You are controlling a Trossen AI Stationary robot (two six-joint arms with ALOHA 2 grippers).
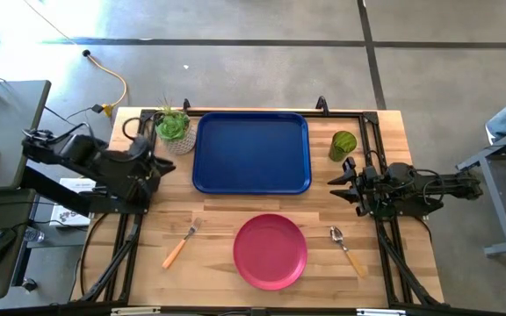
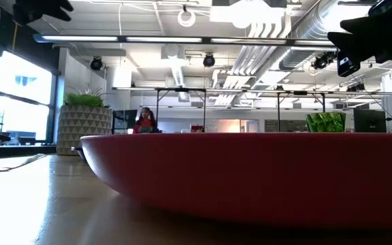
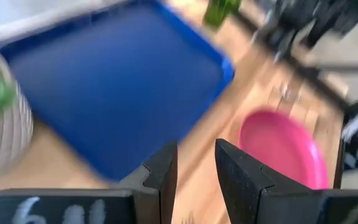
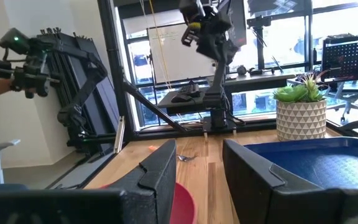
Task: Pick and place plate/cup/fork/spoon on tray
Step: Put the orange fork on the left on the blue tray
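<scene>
Since the tray (image 1: 251, 151) at upper centre holds nothing yet, start with the plate (image 1: 271, 251), lower centre. Both grippers hover empty, fingers slightly parted: left gripper (image 1: 158, 167) at tray's left, right gripper (image 1: 341, 184) at its right. Pinch the rim; keep it level.

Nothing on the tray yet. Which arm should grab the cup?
Right, probably. The cup stands at the table's right edge just beyond the right gripper, which is open. The left gripper sits across the tray.
</scene>
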